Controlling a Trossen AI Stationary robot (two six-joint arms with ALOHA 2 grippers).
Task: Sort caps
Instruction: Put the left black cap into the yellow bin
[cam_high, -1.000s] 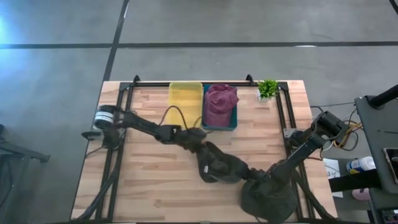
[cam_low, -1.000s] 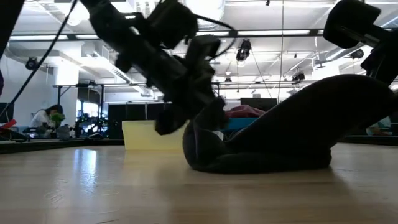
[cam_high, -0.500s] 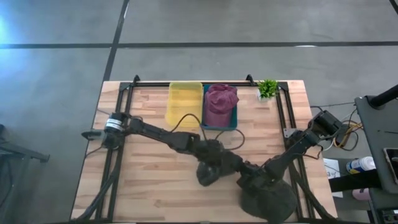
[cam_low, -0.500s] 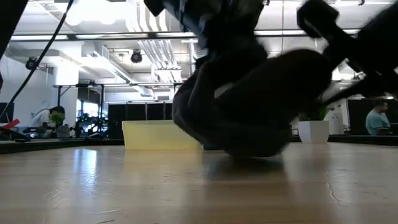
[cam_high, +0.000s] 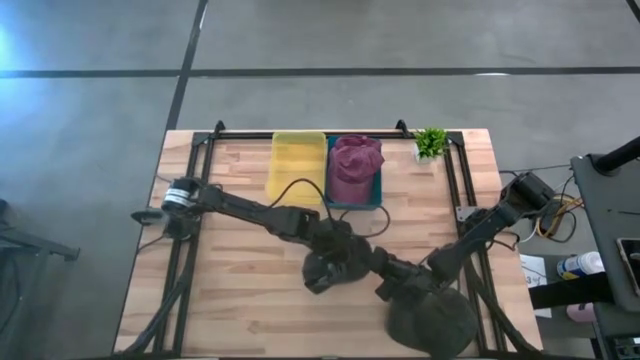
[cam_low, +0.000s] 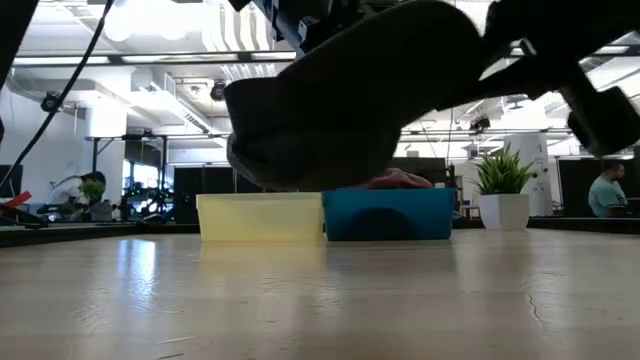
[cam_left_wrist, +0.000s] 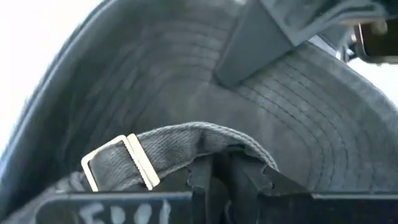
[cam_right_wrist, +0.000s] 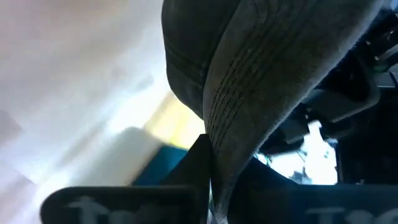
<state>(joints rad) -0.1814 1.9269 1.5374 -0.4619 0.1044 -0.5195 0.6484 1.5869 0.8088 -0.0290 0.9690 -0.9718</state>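
Wooden slats of the surface (cam_high: 240, 290) run bare across the front, with a yellow bin (cam_high: 298, 160) and a teal bin (cam_high: 372, 196) side by side at the back, a maroon cap (cam_high: 355, 165) already heaped in the teal one, and a small potted plant (cam_high: 431, 141) just beside it. Mid-surface, both arms meet on one dark olive-grey cap (cam_high: 335, 268), and in the low view it hangs clear of the wood, in front of the bins. Left gripper (cam_left_wrist: 221, 177) is pinched tight on the cap's strap by the buckle; right gripper (cam_right_wrist: 214, 180) is clamped on the brim's edge, fingers closed on fabric. So the cap stretches between the two, its long axis running left to right. A second dark cap (cam_high: 432, 318) lies at the near edge under the right arm. The yellow bin sits behind the left gripper, likely the nearer arm for a carry there.
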